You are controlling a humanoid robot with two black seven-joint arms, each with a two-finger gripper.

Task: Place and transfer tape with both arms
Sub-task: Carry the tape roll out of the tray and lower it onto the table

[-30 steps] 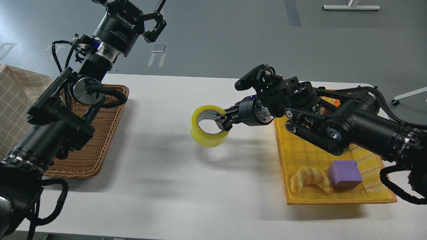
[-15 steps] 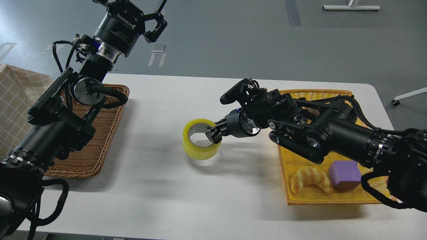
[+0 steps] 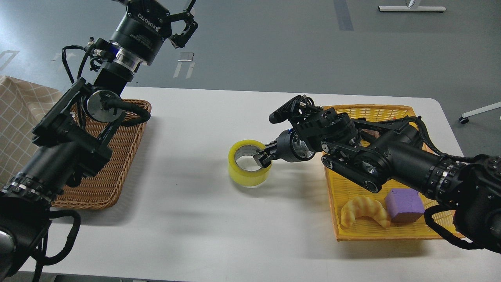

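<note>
The tape [image 3: 249, 170], a yellow roll with a grey-white core, stands with its hole up, on or just above the middle of the white table [image 3: 203, 219]. My right gripper [image 3: 263, 158] reaches in from the right and is shut on the roll's right wall, one finger inside the hole and one outside. My left gripper [image 3: 183, 20] is raised high at the top left, above the table's far edge, open and empty, far from the tape.
A brown wicker basket [image 3: 117, 164] lies at the table's left under my left arm. A yellow tray [image 3: 352, 184] at the right holds a croissant [image 3: 364, 209] and a purple cube [image 3: 403, 204]. A checked cloth [image 3: 19, 117] is at far left.
My right gripper has carried the tape down towards the table, first leftward, then a little back to the right. The left arm has barely moved.
</note>
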